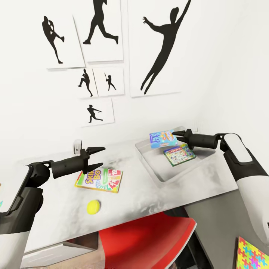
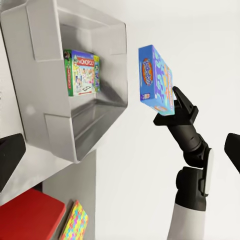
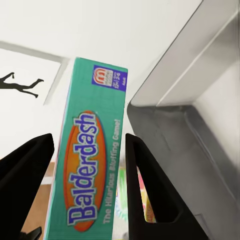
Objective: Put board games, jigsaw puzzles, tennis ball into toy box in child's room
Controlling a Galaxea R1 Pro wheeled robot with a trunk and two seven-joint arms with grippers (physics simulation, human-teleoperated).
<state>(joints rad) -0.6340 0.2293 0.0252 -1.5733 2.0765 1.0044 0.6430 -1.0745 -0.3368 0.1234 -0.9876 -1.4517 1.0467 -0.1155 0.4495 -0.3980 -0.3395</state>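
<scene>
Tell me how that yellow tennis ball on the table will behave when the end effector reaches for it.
The tennis ball is round and lies loose on the smooth table, so a nudge would probably roll it, perhaps toward the near edge. Its fuzzy-looking surface should grip reasonably. The open left end effector looks wide enough to straddle it.

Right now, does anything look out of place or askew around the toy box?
Yes: the jigsaw puzzle lies low beside the red chair, apparently off the table. The Balderdash box, gripped by the right end effector, hangs tilted over the toy box rim.
</scene>
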